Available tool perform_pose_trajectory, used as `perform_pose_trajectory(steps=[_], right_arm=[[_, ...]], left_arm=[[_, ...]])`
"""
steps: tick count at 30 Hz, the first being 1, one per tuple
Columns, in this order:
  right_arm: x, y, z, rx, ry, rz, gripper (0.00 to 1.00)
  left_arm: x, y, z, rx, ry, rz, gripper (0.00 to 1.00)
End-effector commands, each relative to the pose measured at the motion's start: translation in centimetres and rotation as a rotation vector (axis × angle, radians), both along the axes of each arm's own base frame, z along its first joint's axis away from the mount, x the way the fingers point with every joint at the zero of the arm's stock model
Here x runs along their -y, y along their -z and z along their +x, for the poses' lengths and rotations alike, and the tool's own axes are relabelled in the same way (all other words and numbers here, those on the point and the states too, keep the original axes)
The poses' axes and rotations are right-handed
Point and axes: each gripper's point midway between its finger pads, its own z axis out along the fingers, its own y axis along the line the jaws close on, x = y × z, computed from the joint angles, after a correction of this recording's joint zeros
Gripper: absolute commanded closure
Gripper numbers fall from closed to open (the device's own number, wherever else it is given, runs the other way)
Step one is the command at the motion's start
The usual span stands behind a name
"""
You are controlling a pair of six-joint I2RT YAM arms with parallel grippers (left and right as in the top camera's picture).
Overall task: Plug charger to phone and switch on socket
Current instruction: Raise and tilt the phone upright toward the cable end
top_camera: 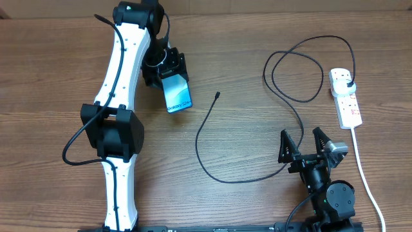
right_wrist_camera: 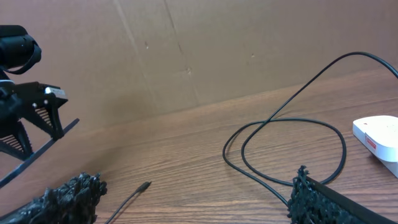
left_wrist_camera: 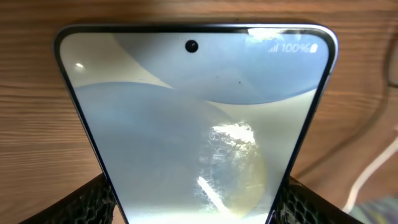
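The charger [top_camera: 197, 138] is the longest thing I see. Its black cable runs in loops across the worktop [top_camera: 244, 51], starting at the plug [top_camera: 347, 80], which sits in the far end of the socket [top_camera: 349, 106] at the right side. It ends at the connector tip [top_camera: 219, 95], which lies free near the middle. The phone [top_camera: 177, 95] is just left of this tip and does not touch it. The left gripper [top_camera: 172, 78] pinches the phone by both long edges, with the screen lit. The right gripper [top_camera: 301, 136] stands spread wide and empty at the near edge, beside the cable.
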Motion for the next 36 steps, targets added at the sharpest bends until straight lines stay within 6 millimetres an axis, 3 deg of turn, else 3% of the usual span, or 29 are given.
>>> perform_pose_trajectory(steps=[1, 9, 14, 21, 26, 30, 36], right_arm=[[0.0, 0.2, 0.0, 0.002, 0.000, -0.003, 0.00], [0.0, 0.2, 0.0, 0.002, 0.000, -0.003, 0.00], [0.0, 0.2, 0.0, 0.002, 0.000, -0.003, 0.00], [0.0, 0.2, 0.0, 0.002, 0.000, -0.003, 0.00], [0.0, 0.2, 0.0, 0.002, 0.000, -0.003, 0.00], [0.0, 0.2, 0.0, 0.003, 0.000, -0.004, 0.00], [0.0, 0.2, 0.0, 0.002, 0.000, -0.003, 0.00]], left_arm=[[2.4, -2.3, 0.2, 0.027, 0.008, -0.167, 0.32], [4.3, -3.6, 0.0, 0.003, -0.005, -0.303, 0.34], [5.8, -4.9, -0.3, -0.017, -0.008, -0.416, 0.46], [7.9, -7.4, -0.6, -0.052, -0.015, -0.601, 0.45], [9.1, -9.6, -1.0, -0.096, -0.035, -0.746, 0.64], [9.8, -11.1, -1.1, -0.127, -0.052, -0.832, 0.65], [9.8, -11.1, -1.2, -0.219, -0.140, -0.815, 0.64]])
